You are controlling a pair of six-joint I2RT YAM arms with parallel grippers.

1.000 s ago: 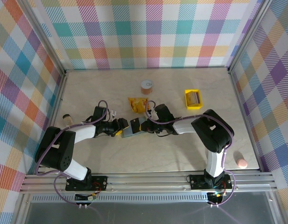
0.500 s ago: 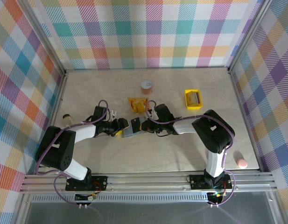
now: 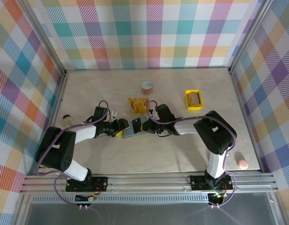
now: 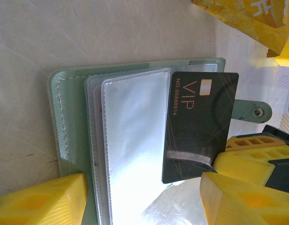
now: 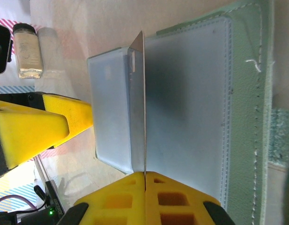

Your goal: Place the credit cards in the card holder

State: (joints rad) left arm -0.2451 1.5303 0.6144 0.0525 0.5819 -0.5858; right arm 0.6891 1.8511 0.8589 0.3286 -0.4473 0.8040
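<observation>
My left arm [image 3: 64, 149] bows out to the lower left of the overhead frame and my right arm [image 3: 213, 136] to the lower right. Both forearms turn inward and meet near the centre. My left gripper [image 3: 122, 127] lies low with its jaws well apart, yellow fingers [image 4: 39, 201] at the bottom corners of its wrist view. My right gripper [image 3: 143, 125] faces it, just beside, jaws pressed together at the bottom centre of its own view, pinching the edge of a black VIP card [image 4: 200, 122].
</observation>
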